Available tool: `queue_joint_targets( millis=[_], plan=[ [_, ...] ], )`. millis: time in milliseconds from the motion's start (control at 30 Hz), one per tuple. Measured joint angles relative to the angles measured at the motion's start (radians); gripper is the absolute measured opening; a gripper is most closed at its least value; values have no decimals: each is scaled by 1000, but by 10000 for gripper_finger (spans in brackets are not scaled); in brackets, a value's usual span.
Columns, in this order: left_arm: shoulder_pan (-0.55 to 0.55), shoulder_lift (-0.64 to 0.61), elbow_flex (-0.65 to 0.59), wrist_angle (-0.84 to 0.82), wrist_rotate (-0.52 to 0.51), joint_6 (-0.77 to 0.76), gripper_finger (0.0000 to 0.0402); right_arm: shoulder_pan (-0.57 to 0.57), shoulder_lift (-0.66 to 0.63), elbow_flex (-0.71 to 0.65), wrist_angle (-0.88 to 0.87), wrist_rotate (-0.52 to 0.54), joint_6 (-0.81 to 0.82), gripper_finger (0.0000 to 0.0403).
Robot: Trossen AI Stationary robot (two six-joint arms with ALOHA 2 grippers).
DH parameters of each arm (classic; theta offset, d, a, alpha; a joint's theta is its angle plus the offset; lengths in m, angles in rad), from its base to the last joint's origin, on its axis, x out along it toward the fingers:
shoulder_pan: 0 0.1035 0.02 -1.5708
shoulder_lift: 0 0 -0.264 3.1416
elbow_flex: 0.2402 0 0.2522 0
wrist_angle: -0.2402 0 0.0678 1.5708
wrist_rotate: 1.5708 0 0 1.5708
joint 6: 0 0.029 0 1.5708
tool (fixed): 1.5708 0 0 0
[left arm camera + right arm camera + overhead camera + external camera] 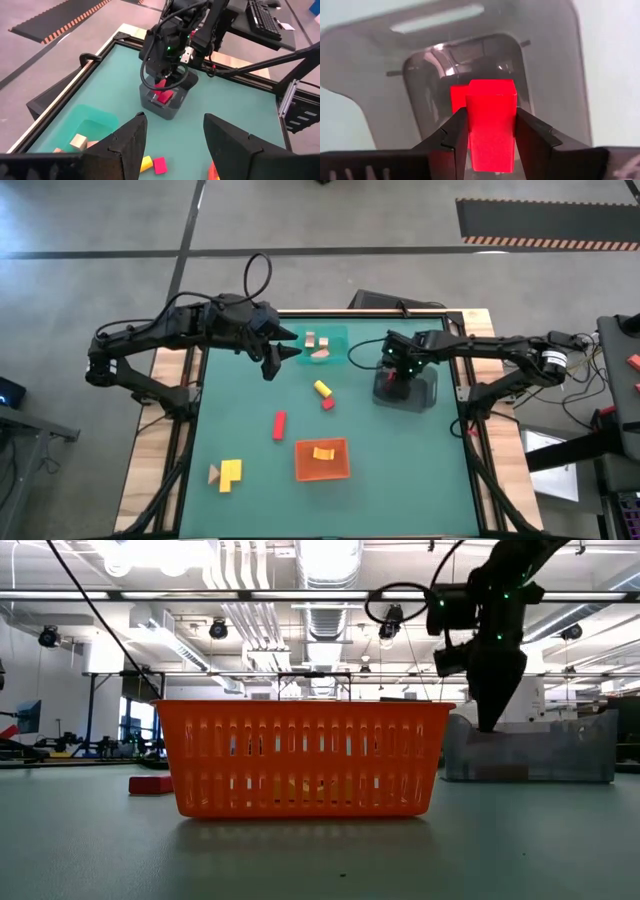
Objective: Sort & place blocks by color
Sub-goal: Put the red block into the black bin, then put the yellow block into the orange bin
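Lab or workshop: exposed ceiling ducts [330, 580], concrete floor [100, 220], hazard-striped mat [545, 220]

**Green table, three trays, a few loose blocks**

So the table [240, 395] has a green top with a wooden border. Sitting on it: a teal tray [322, 346] at the far edge, a grey tray [412, 392] off to the right, and an orange tray [322, 460] nearer the front. Loose on the surface are a red bar [279, 425], a yellow block [322, 388] just beside a small red block [327, 403], plus a yellow L-shaped piece [231, 474] touching a tan wedge [213, 473].
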State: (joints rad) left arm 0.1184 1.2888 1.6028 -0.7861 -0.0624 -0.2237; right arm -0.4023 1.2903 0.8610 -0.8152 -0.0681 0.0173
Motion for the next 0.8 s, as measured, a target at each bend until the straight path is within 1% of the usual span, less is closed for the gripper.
queue_joint_targets(
  millis=[267, 600, 800],
  plan=[
    [0, 0, 0, 0, -12, 0, 180, -1, 0, -25, 8, 20, 9, 132],
    [0, 0, 0, 0, -23, -4, 180, -1, 0, -20, 14, 20, 9, 163],
    [0, 0, 0, 0, -23, -5, 180, 0, 0, -20, 13, 23, 15, 167]
  ],
)
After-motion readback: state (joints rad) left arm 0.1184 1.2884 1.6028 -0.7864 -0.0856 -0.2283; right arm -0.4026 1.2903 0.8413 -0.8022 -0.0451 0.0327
